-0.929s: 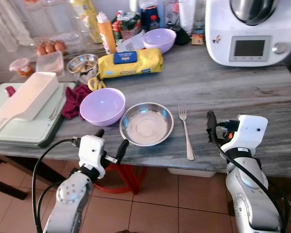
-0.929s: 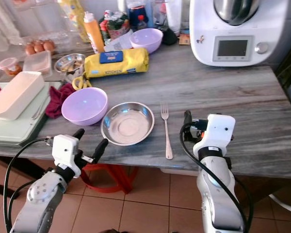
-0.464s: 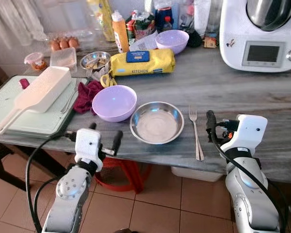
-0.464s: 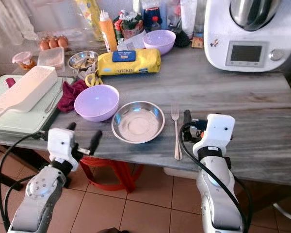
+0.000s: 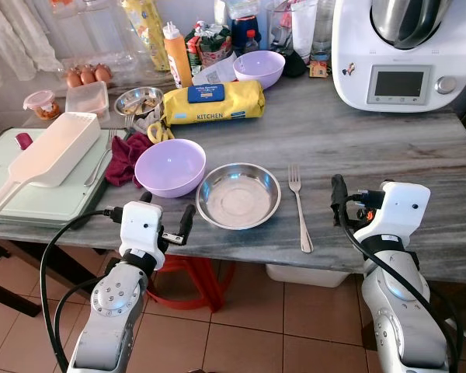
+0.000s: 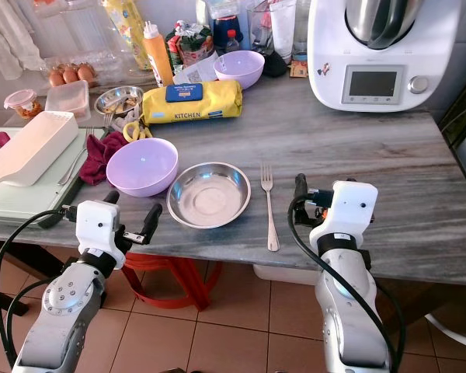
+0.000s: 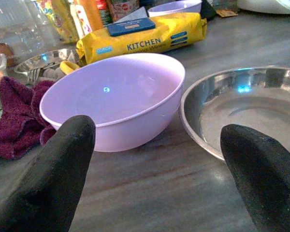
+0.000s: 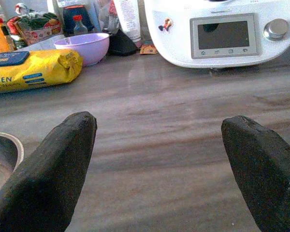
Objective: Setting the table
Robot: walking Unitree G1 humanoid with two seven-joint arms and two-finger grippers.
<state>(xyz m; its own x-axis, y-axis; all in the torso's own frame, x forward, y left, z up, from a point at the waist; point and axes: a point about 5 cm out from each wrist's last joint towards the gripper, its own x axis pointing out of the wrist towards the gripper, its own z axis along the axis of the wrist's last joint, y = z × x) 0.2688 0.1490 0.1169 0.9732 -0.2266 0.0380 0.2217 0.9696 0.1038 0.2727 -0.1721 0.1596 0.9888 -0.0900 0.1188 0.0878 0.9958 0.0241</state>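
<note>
**Operator:** Since the head camera shifted between the earlier pictures and now, what has actually moved?

**Technician:** Mostly the viewpoint. The dishes keep the same layout on the table [image 5: 419, 148]. The left gripper [image 5: 165, 221] has barely moved: it has risen a little and still sits at the near edge, just in front of the near purple bowl [image 5: 169, 166]. Its jaws stand wide, holding nothing. The right gripper [image 5: 339, 198] is unchanged, resting over the near edge to the right of the fork [image 5: 299, 206]; the right wrist view shows its jaws wide and empty too.

**Operator:** Meaning for the task?

**Technician:** Judged from the layout, one place is partly set: steel dish [image 5: 238, 195] at centre, fork just to its right, purple bowl touching or almost touching its left rim. The left gripper appears lined up for that bowl; no grasp has begun.

**Operator:** Count the items.

**Technician:** Purple bowls: two, the second [image 5: 259, 68] at the far side. Steel dishes: two, one near and one small dish [image 5: 137, 100] far left holding scraps. Forks: two. Yellow wipes pack [image 5: 210, 102]: one. Kitchen machine [image 5: 400, 47]: one. Red cloth [image 5: 124, 155]: one. Eggs [image 5: 84, 76]: three can be made out. Grippers: two.
</note>
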